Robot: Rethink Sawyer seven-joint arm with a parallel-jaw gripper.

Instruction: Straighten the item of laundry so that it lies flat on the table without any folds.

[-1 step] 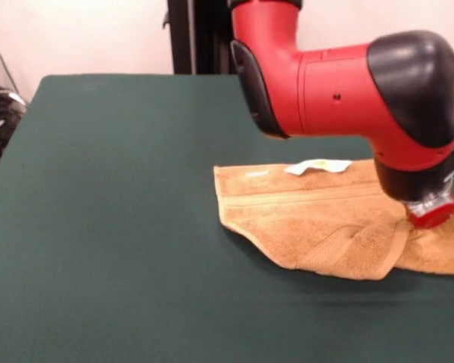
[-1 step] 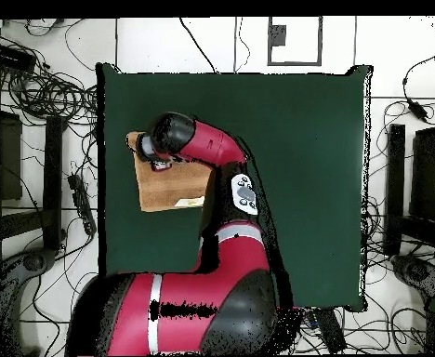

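Note:
The item of laundry (image 1: 310,219) is an orange-tan towel lying on the right part of the green table (image 1: 121,212). Its front edge is folded over in a thick flap (image 1: 356,253), and a white tag (image 1: 318,166) lies at its far edge. My gripper (image 1: 431,215) comes down on the towel's right part, just behind the flap, touching the cloth. The frames do not show whether it is open or shut. In the overhead view the towel (image 2: 179,186) sits near the table's left edge, and the arm's wrist (image 2: 170,135) covers its upper part and the gripper.
The towel runs out past the right border of the front view. The red arm (image 2: 226,177) stretches over the table (image 2: 305,167) from the bottom side. Cables and dark equipment (image 2: 35,93) lie on the floor around the table.

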